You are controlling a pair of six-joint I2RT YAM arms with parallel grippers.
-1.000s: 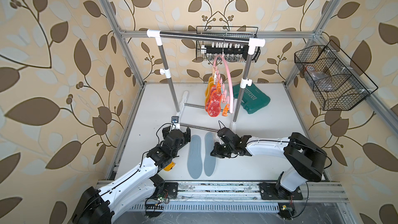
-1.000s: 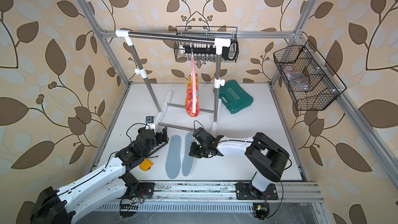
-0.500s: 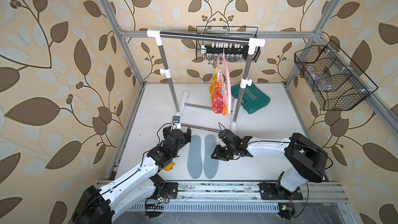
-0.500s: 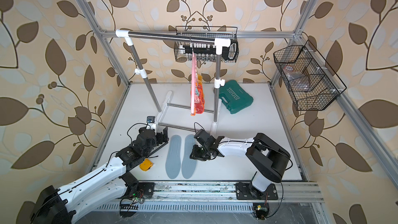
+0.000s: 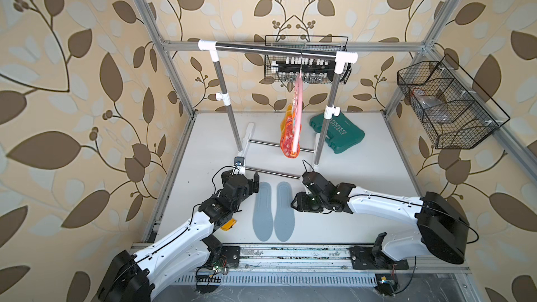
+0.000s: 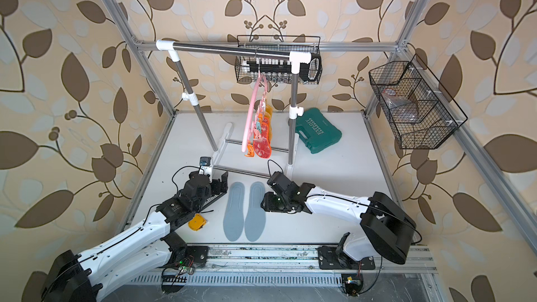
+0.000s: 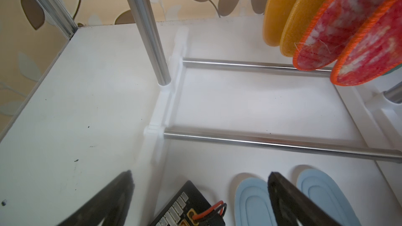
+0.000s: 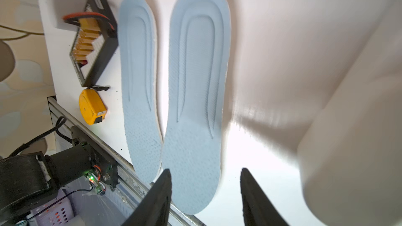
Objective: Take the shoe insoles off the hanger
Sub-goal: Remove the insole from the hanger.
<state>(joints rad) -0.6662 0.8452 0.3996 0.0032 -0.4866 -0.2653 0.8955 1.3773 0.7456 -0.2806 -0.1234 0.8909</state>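
Where insoles (image 5: 288,144) hang, rack post (image 5: 333,88) beside — case (image 5: 345,133) behind.

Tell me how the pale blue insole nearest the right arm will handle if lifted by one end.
Probably floppy: the insole looks thin and lies flat on the table. Likely light, foam-like. Its dotted, ribbed surface should resist slipping.

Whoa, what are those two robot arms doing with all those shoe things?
The robot arms are taking shoe insoles off the pink hanger that hangs on the rack. The two blue insoles already lie side by side on the table. The right gripper is open next to them, holding nothing. The left gripper is open on their other side. The red-orange insoles and yellow insoles still hang from the hanger.
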